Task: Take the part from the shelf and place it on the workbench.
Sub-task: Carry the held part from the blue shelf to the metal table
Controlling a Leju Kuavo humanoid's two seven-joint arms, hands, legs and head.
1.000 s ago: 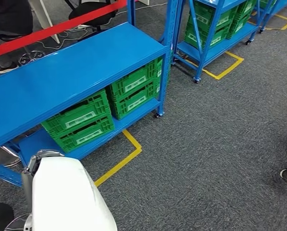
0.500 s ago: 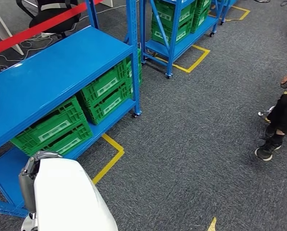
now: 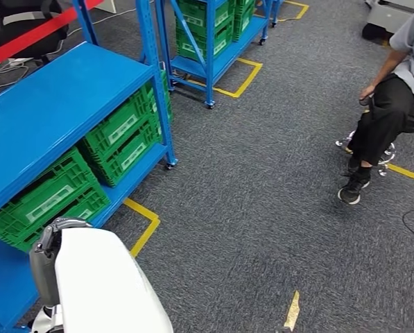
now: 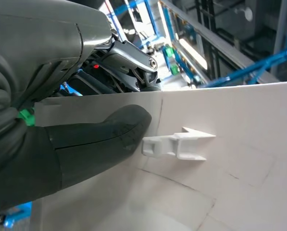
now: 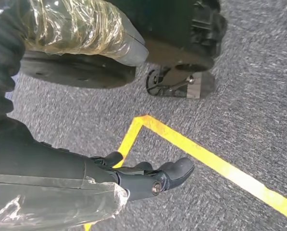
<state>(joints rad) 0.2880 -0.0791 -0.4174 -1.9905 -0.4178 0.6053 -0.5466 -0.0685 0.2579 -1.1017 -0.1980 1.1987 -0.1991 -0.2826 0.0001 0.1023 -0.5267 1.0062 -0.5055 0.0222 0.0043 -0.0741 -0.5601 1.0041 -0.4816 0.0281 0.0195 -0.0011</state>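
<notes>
The part (image 3: 105, 284) is a large white curved panel low at the left of the head view. My left hand (image 3: 45, 257) holds it at its upper left edge, grey knuckles showing above the panel. In the left wrist view the dark thumb (image 4: 94, 139) presses on the part's white inner face (image 4: 236, 183), beside a small moulded white clip. My right hand (image 5: 142, 178) hangs over the grey carpet with its fingers stretched out and nothing in them.
A blue shelf (image 3: 53, 104) with green crates (image 3: 121, 132) under it stands at the left. A second blue rack (image 3: 209, 41) is behind it. A person (image 3: 387, 104) sits at the right. Yellow floor tape (image 3: 141, 222) marks the shelf bays on open grey carpet.
The whole view has swung to the right: the shelves slid left in the picture and the seated person came into view. The white part stays in my left hand.
</notes>
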